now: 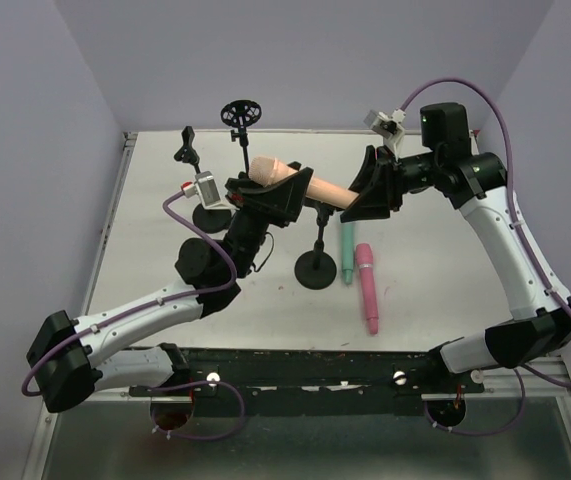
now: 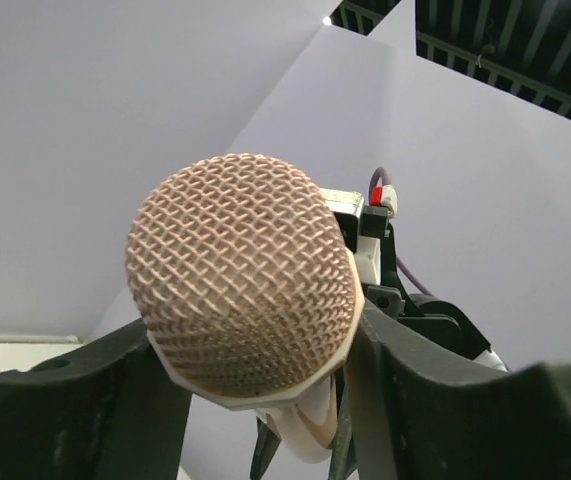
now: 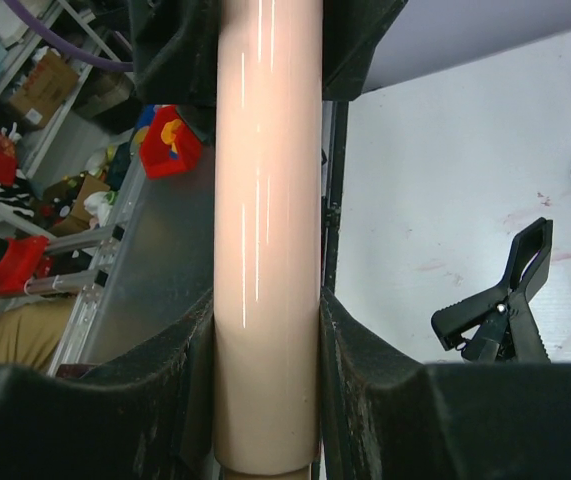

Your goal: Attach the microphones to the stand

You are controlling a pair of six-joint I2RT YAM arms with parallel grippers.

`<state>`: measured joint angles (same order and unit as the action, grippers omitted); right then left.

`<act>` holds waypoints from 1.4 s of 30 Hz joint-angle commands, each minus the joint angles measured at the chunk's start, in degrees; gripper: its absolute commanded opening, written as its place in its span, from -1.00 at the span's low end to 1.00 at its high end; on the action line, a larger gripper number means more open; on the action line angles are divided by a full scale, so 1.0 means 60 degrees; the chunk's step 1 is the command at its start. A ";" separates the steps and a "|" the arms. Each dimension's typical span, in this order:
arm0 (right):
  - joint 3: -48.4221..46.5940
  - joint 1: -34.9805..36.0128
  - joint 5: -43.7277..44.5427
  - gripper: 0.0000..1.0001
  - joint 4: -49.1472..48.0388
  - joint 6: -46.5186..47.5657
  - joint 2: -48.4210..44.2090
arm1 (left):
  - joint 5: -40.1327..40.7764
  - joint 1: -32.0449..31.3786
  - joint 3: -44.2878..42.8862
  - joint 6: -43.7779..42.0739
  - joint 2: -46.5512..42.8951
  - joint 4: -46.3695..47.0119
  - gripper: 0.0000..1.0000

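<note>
The peach-beige microphone (image 1: 305,185) hangs tilted above the table, with a gripper at each end. My left gripper (image 1: 277,198) is closing on it just below its mesh head (image 2: 240,280). My right gripper (image 1: 373,188) is shut on its smooth handle (image 3: 267,200). A black stand (image 1: 316,268) with a round base stands right below the microphone, its top partly hidden by it. The teal-green microphone (image 1: 347,251) and the pink microphone (image 1: 367,285) lie side by side on the table to the right of that stand.
A second black stand (image 1: 210,215) with a clip (image 1: 186,146) stands at the back left, and a round mesh holder (image 1: 241,112) stands at the back edge. A black spring clip (image 3: 500,310) shows beside the right fingers. The white table (image 1: 165,260) ends at a metal rail near the arm bases.
</note>
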<state>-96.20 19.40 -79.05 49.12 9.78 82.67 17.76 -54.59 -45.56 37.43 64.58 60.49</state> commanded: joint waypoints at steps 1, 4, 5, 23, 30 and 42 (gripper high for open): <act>0.0199 -0.0025 -0.0214 -0.66 -0.0043 0.0186 -0.0244 | -0.0044 -0.0028 -0.0200 0.0822 0.0136 0.0128 0.17; 0.0258 -0.0025 -0.0287 -0.65 0.0016 0.0303 -0.0273 | -0.0089 -0.0014 -0.0273 0.0939 0.0209 0.0026 0.16; 0.0287 -0.0039 -0.0331 -0.65 0.0030 0.0303 -0.0273 | -0.0118 0.0001 -0.0302 0.0939 0.0238 0.0055 0.16; 0.0127 -0.0025 0.0356 0.60 0.0513 0.0845 -0.0522 | -0.1230 0.0411 -0.0082 0.0530 -0.0741 -0.1085 -1.00; -0.0386 -0.0259 0.1117 0.93 0.1128 0.1372 -0.0800 | -0.2796 0.1230 0.0021 0.0222 -0.2527 -0.3689 -1.00; 0.2391 -0.0377 0.5030 1.00 0.0047 0.3331 -0.1957 | -0.4689 0.2037 -0.0772 -0.3907 -0.5561 -1.1689 -1.00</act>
<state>-90.17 17.23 -57.36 51.96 22.24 71.68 -6.83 -42.74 -50.19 26.72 35.33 10.76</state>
